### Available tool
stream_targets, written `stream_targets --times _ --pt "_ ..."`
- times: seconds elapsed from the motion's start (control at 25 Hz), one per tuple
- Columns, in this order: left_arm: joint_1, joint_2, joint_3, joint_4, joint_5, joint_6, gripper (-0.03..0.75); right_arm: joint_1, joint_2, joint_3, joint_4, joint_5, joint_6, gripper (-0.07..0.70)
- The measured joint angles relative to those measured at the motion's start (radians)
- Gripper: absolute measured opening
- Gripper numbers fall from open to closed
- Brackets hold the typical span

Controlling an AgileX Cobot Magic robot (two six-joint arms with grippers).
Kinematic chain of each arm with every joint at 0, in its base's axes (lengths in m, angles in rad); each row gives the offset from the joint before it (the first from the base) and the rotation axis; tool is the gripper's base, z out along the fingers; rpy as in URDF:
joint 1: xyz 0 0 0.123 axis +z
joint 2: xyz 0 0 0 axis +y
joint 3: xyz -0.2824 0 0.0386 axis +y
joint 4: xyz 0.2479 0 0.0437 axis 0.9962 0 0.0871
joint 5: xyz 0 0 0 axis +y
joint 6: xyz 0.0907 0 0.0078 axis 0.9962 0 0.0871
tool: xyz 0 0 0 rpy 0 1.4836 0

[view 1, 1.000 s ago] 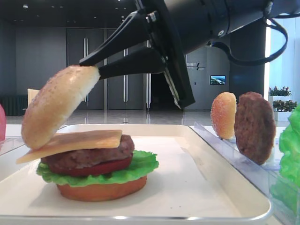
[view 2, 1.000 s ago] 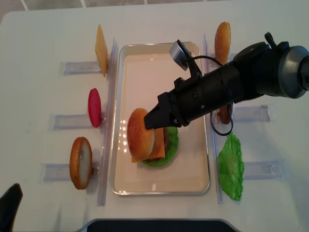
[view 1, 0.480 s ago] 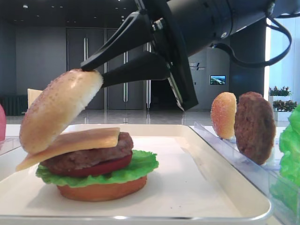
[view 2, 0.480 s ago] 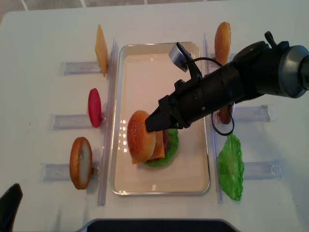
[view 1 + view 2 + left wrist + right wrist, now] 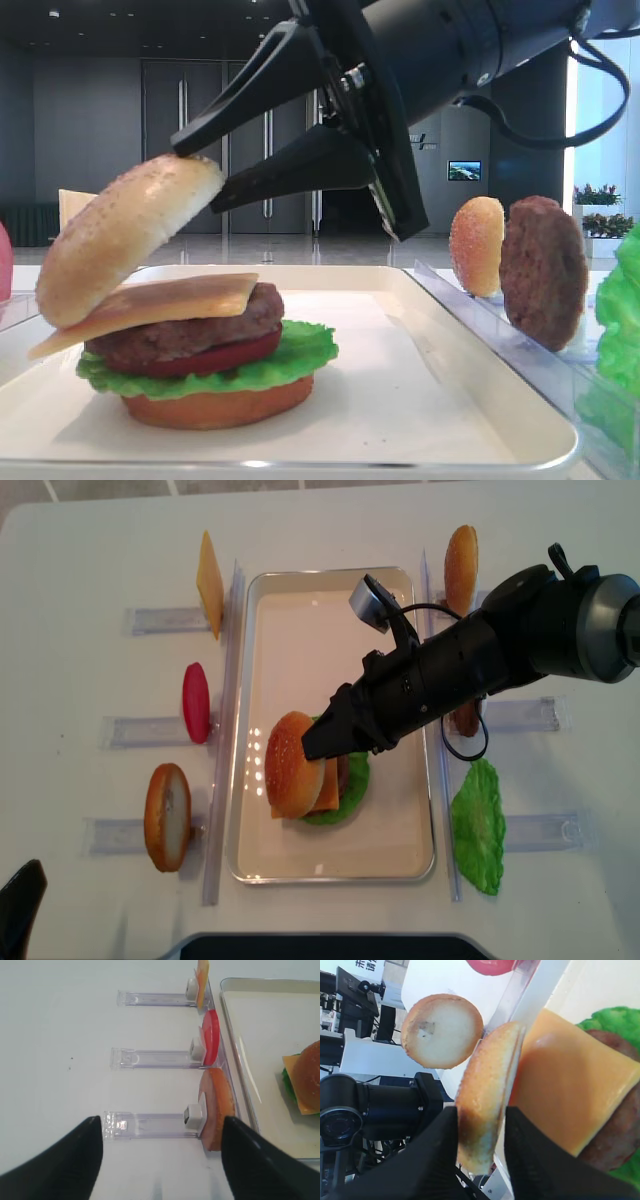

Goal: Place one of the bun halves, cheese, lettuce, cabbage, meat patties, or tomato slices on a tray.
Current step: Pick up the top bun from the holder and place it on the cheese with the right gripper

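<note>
The right gripper fingers stand parted around the tilted bun top (light, likely slippery; hold its rim) leaning on the cheese.

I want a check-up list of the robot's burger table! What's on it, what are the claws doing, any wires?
Surface: white table, clear holder racks along both sides.
Job's things: bun top tilted on the cheese, over patty, tomato, lettuce and bottom bun on the tray.
Clutter: spare cheese, tomato, buns, patty and lettuce stand in the racks.
Grippers: right gripper jaws parted around the bun top's edge; left gripper open, empty.
Cables: black cable loops off the right arm.
Surroundings: dim hall with doors.
</note>
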Motion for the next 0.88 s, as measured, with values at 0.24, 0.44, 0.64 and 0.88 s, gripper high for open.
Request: stream_targets --times 0.24,0.44,0.64,0.88 --pt "0.0 0.0 0.0 0.0 0.0 0.0 0.559 0.0 0.0 0.0 0.0 -0.017 -0.006 0.298" --pt "0.0 0.0 0.0 0.0 0.0 0.0 0.559 0.0 0.0 0.0 0.0 -0.053 -0.024 0.366" --pt "0.0 0.0 0.0 0.0 0.0 0.0 0.559 0.0 0.0 0.0 -0.002 -0.084 -0.034 0.4" --pt "0.0 0.0 0.0 0.0 0.0 0.0 0.559 -0.013 0.0 0.0 -0.051 -0.113 -0.042 0.434"
